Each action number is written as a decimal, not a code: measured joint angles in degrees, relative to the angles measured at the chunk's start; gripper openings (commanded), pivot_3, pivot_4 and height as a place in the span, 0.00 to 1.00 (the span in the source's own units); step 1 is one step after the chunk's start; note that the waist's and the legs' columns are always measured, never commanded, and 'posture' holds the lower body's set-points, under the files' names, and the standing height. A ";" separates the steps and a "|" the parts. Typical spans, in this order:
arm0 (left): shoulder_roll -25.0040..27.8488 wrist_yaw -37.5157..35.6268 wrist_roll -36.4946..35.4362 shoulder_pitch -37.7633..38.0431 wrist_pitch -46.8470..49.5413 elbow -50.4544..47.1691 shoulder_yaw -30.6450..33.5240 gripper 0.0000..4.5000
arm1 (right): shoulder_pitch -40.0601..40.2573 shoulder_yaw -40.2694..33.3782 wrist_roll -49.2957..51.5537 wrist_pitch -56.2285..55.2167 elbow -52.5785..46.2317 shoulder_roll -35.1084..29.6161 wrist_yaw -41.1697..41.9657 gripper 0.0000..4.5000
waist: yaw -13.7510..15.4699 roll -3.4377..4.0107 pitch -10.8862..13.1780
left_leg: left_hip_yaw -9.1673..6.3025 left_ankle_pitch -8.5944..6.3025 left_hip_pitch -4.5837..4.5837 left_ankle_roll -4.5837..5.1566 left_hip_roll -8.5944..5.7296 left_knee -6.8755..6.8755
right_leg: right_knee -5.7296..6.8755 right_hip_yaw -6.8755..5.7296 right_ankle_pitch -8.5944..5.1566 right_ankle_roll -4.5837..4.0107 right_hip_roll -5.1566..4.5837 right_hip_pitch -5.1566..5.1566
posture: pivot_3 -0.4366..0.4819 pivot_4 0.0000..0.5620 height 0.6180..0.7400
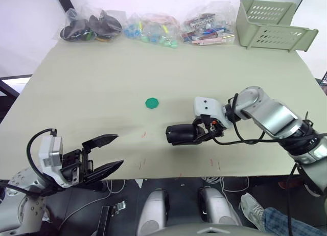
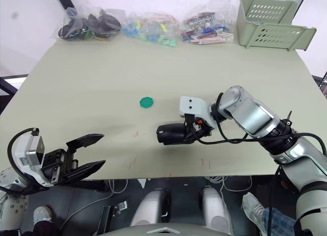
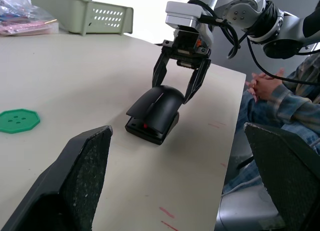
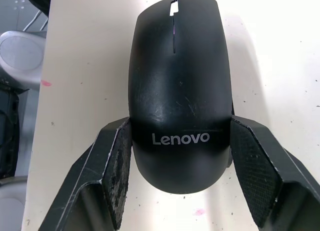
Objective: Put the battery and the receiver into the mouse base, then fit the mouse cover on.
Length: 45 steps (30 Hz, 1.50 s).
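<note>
Mouse cover [image 4: 175, 91] sits on mouse base [image 3: 150, 132] near front edge of table [image 1: 102, 93], apparently not fully seated — in left wrist view front lifts off base, gap showing.

Right gripper [image 4: 177, 178] straddles cover's rear; fingers [image 4: 116, 166] flank sides, both touching — cover held.

Left gripper [image 1: 102, 157] spread wide, empty, off table's front edge.

Cover judged light, thin, glossy — slippery. Best held at rear flanks, pressed gently to snap.

Green disc [image 1: 152, 102] lies apart.
</note>
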 measured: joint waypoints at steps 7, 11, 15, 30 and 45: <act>-0.01 0.03 0.00 0.41 0.00 -0.05 0.01 1.00 | -0.02 0.04 -1.98 0.01 1.28 1.29 0.94 0.59 | 0.00 0.00 0.00 | 0.01 0.00 0.01 0.00 0.00 0.00 | 0.05 0.00 0.00 0.00 0.00 0.00 | 0.48 0.27 1.00; -0.01 0.07 0.00 0.49 0.00 -0.07 0.01 1.00 | -0.02 0.07 -2.94 -0.01 1.58 1.41 1.74 0.59 | 0.00 0.00 0.00 | 0.01 0.00 0.01 0.00 -0.01 0.00 | 0.05 0.00 0.00 0.00 0.00 0.00 | 0.48 0.27 1.00; -0.02 0.13 0.00 0.59 0.00 -0.11 0.01 1.00 | -0.02 0.14 -3.92 -0.78 2.54 1.40 3.06 0.59 | 0.00 0.00 0.00 | 0.01 0.00 0.01 0.00 -0.01 0.01 | 0.05 -0.01 0.00 0.00 0.01 0.00 | 0.48 0.27 1.00; -0.53 0.46 0.04 0.88 -0.14 -0.16 0.00 1.00 | -1.24 0.46 -6.60 -2.35 6.66 2.64 6.32 0.59 | -0.01 0.00 0.00 | 0.03 0.01 0.02 -0.01 -0.02 0.02 | 0.10 -0.01 0.00 0.00 0.02 0.00 | 0.48 0.27 1.00; -1.34 0.45 0.09 1.52 -0.45 -0.20 0.00 1.00 | -1.63 0.52 -7.38 -1.35 6.93 3.56 6.86 0.59 | -0.03 -0.01 -0.01 | 0.03 0.01 0.06 -0.01 -0.02 0.02 | 0.15 -0.01 0.00 -0.01 0.02 0.01 | 0.48 0.27 1.00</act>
